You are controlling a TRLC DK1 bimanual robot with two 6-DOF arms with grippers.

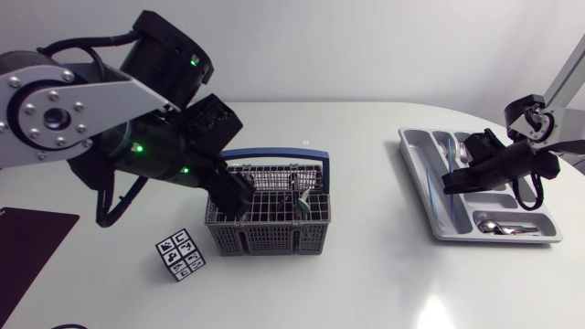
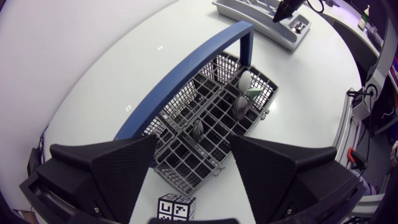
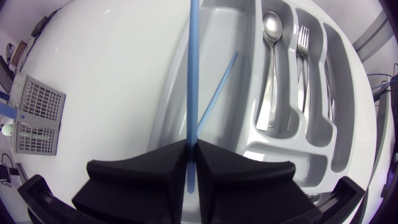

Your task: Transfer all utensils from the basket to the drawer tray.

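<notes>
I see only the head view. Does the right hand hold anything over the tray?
Observer: Yes, the right hand is shut on a thin blue straw.
Operator: Is the compartment under it empty?
Observer: No, a second blue straw lies in that tray compartment.
Operator: And my other arm?
Observer: The left hand is open over the basket.

Patterned cube (image 1: 180,257) on table (image 1: 366,283) (dark mat (image 1: 27,245) at edge)
</notes>
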